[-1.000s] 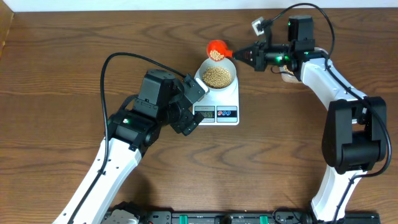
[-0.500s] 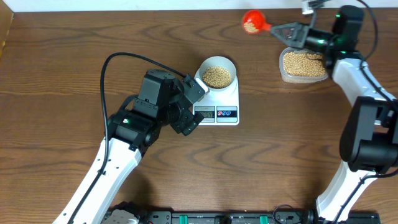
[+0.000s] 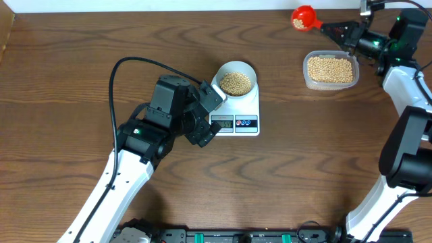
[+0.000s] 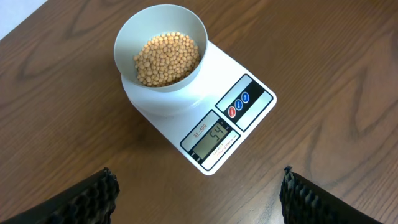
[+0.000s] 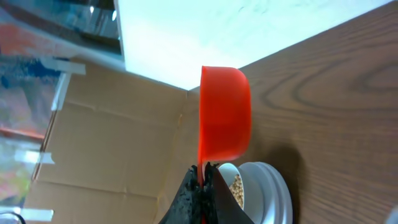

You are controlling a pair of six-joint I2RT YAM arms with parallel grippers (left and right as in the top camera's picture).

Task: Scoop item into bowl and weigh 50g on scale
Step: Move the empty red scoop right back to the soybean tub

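The white bowl (image 3: 235, 79) holds tan beans (image 3: 235, 82) and stands on the white scale (image 3: 244, 112). In the left wrist view the bowl (image 4: 124, 37) and scale (image 4: 252, 93) show clearly; the LCD (image 4: 214, 134) reads about 54. My left gripper (image 4: 199, 199) is open and empty, hovering just left of the scale. My right gripper (image 3: 332, 28) is shut on the handle of a red scoop (image 3: 304, 17) that carries a few beans, held above the table's far edge, left of the clear tub of beans (image 3: 330, 69). The scoop shows in the right wrist view (image 5: 224, 115).
The clear plastic tub stands at the far right. A black cable (image 3: 135, 64) loops over the left arm. A cardboard wall (image 5: 112, 155) lies beyond the table's left edge.
My right gripper has carried the red scoop from over the bowl away to the right and back, to beside the tub. The left arm, bowl and scale have not moved.
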